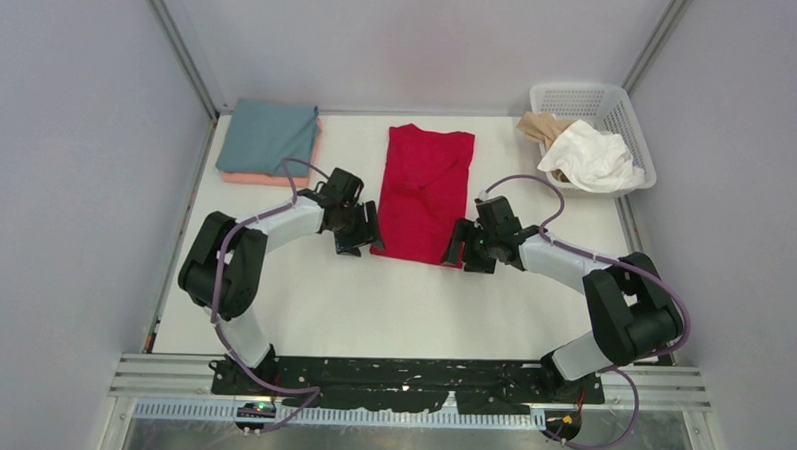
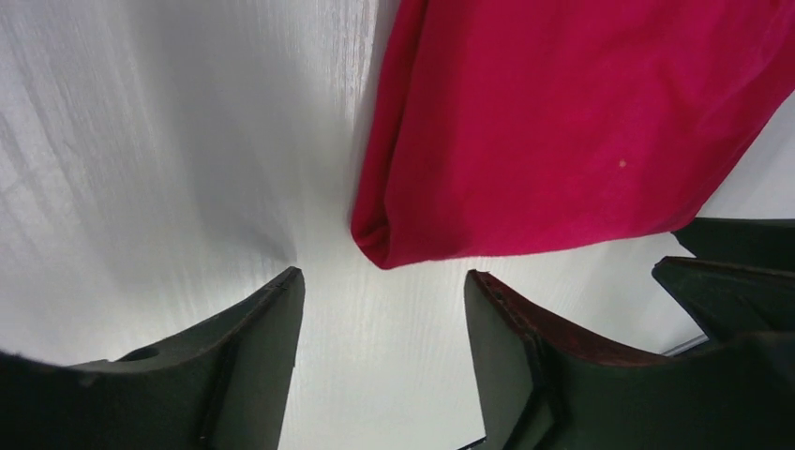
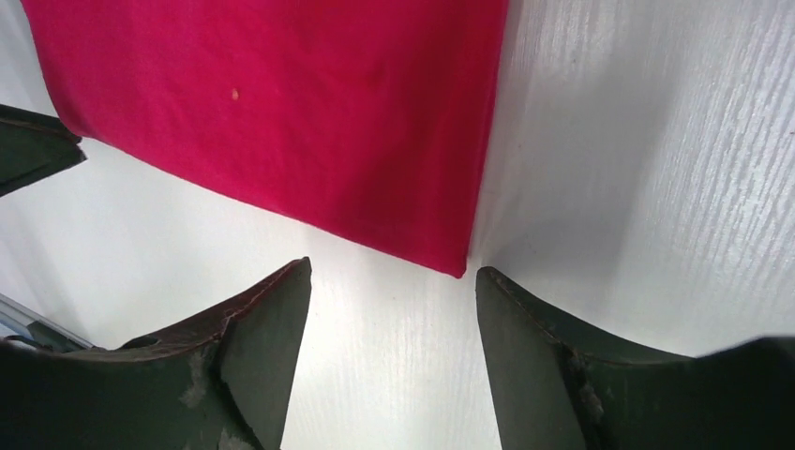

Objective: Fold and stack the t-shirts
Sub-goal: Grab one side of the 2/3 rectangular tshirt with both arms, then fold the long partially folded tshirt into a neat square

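A bright red t-shirt (image 1: 424, 191) lies folded into a long strip in the middle of the table. My left gripper (image 1: 362, 241) is open and empty just short of its near left corner (image 2: 384, 251). My right gripper (image 1: 458, 251) is open and empty just short of its near right corner (image 3: 455, 262). A folded grey-teal t-shirt (image 1: 266, 135) lies on a folded salmon pink t-shirt (image 1: 266, 179) at the back left. A white t-shirt (image 1: 595, 158) and a beige t-shirt (image 1: 541, 126) lie crumpled in the basket.
The white lattice basket (image 1: 619, 111) stands at the back right corner. Grey walls close in the table (image 1: 372, 304) on the left, back and right. The arm bases sit on a metal rail (image 1: 409, 380) at the near edge.
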Available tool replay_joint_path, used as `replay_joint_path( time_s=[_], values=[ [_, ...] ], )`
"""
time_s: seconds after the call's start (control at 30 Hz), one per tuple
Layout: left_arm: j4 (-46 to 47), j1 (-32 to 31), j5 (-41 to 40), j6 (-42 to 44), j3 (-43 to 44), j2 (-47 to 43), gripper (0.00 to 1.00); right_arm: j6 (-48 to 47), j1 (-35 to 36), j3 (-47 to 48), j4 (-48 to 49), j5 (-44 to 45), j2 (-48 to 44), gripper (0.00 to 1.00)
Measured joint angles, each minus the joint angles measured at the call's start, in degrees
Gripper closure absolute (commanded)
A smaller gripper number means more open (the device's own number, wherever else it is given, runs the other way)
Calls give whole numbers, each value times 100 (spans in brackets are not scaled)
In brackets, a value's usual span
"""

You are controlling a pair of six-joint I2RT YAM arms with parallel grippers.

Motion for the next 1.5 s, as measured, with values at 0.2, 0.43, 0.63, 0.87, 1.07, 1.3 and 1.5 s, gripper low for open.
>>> replay_joint_path(
  time_s=[0.2, 0.43, 0.63, 0.87, 1.07, 1.3, 1.5],
  values=[
    [356, 31, 81, -149, 74, 354, 65, 157, 2, -83, 374, -11, 122, 43],
    [575, 48, 299, -162, 221, 693, 100, 269, 24, -107, 590, 13, 269, 79],
    [815, 50, 426, -160, -94, 498, 100, 306, 72, -203, 568, 0, 240, 91],
    [782, -155, 487, -157, -1829, -1469, 100, 299, 302, -726, -70, -686, -988, 91],
    [-155, -608, 699, -216, -2509, -3438, 100, 223, 640, -855, -1141, -1593, -2411, 91],
    [-1110, -772, 903, -415, -2533, -5510, 100, 26, 776, -498, -2317, -2430, -3567, 92],
    [-1266, -675, 758, -404, -2074, -5287, 100, -142, 562, -7, -2404, -2498, -3471, 95]
  ],
)
